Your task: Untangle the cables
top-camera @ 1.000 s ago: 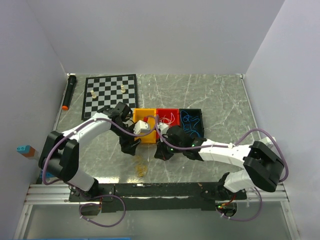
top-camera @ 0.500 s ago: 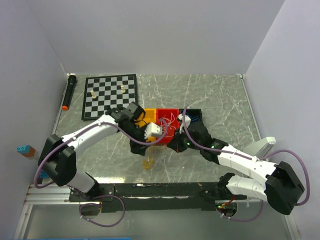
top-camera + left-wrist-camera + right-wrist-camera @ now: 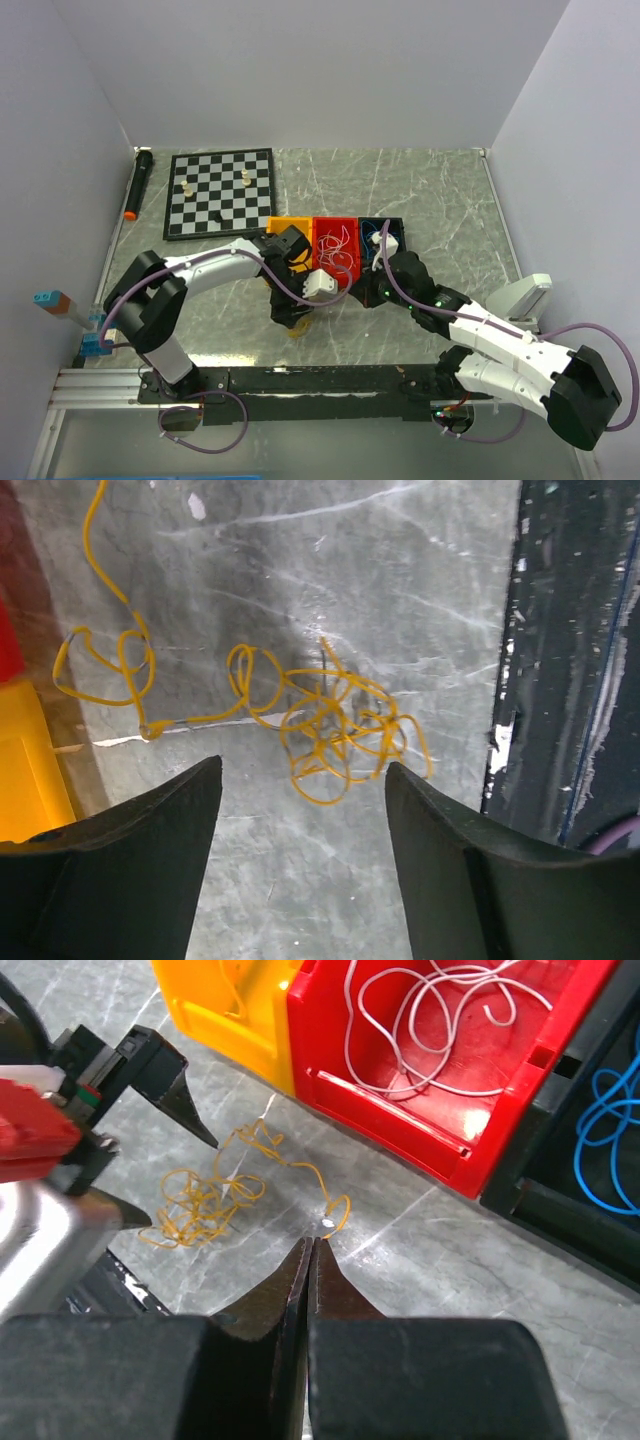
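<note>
The left gripper (image 3: 302,775) hovers with its jaws spread over the knotted end of the yellow cable (image 3: 322,732), which lies on the table (image 3: 420,570) just in front of the yellow bin (image 3: 225,1020). The right gripper (image 3: 308,1252) is clenched on the cable's tail. Expect the main fault here: if you close on the dense knot, you probably pinch several loops together and tighten the tangle instead of opening it. A second risk is a scrape, since the wire is hair-fine and lies flat, so the fingers may close on marble and miss it. Room is tight on the bin side (the red bin (image 3: 385,1110) wall stands near the tail) and the dark rail (image 3: 560,680) at the table's near edge borders the knot. The white cable (image 3: 432,1005) and blue cable (image 3: 600,1125) sit in their own bins, apart.
</note>
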You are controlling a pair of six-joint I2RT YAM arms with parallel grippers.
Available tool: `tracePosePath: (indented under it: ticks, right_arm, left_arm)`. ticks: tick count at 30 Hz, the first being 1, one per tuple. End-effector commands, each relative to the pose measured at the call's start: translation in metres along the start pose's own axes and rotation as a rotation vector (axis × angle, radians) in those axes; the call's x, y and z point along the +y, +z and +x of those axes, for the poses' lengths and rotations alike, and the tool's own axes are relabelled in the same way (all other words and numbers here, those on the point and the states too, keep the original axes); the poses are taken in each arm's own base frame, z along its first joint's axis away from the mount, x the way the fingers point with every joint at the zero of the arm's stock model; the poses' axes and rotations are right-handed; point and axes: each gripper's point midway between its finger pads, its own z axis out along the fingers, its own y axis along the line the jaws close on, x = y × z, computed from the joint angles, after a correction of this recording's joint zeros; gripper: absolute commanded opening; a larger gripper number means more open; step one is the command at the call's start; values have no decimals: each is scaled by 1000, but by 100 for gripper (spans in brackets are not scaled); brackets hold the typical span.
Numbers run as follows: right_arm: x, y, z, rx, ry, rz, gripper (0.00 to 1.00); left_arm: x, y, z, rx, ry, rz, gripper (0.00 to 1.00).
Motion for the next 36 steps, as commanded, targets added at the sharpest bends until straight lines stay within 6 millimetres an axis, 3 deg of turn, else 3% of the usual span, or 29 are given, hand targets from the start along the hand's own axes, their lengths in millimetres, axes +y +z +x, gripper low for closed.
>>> tracePosePath:
  ticks: [1,6,10,15,22,29,33,36]
  right_arm:
    - [0,-4,-13,-42,-3,15,0]
    - [0,-5,-15,-51,2,21,0]
    - [-1,-8,-21,-70,4,34,0]
    - [1,-25,-40,-126,-12,59,0]
    - [0,-56,-71,-225,-26,106,0]
    - [-7,-83,-91,-304,-18,179,0]
    - [-26,-118,-121,-431,4,330,0]
    - [-41,-159,-150,-568,43,465,0]
  left_arm:
    - [7,1,-11,-19,17,-11,69]
    - [-8,9,-5,32,28,56,51]
    - [-8,13,-5,49,20,61,24]
    - [-2,-6,-8,61,18,3,1]
    - [7,-81,-5,-5,-40,-112,1]
    - [7,-132,26,-10,-98,-234,1]
    - [11,-149,50,13,-140,-338,1]
    - [23,-156,67,29,-194,-440,1]
